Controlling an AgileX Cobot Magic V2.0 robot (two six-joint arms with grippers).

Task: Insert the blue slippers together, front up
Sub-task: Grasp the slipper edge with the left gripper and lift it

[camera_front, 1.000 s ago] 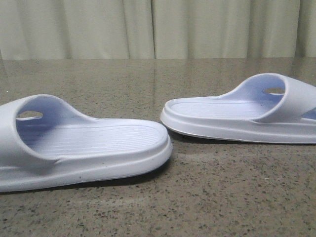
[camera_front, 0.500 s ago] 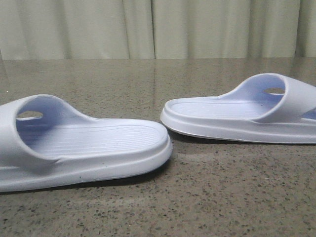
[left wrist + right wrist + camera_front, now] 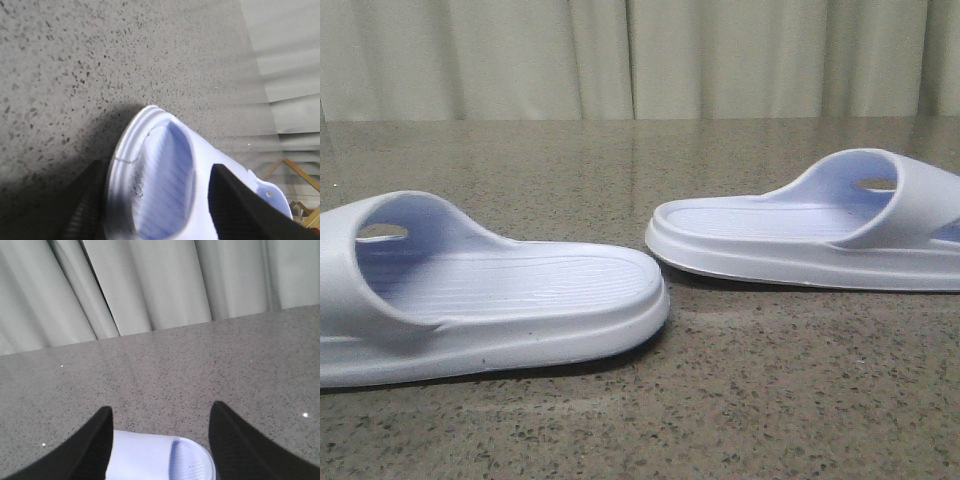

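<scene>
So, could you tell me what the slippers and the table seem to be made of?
The left slipper and the right slipper look like moulded foam or soft rubber, though the exact kind is unclear: one-piece pale bodies, matte, with rounded thick edges and ribbed footbeds. The table appears to be polished speckled stone or a stone-look laminate: grey-brown with dark flecks and a faint sheen.

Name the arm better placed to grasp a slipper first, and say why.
Left, probably. In its wrist view the left claw is open with a slipper already between its fingers. The right claw is open too, but its slipper only pokes in between the fingers.
</scene>
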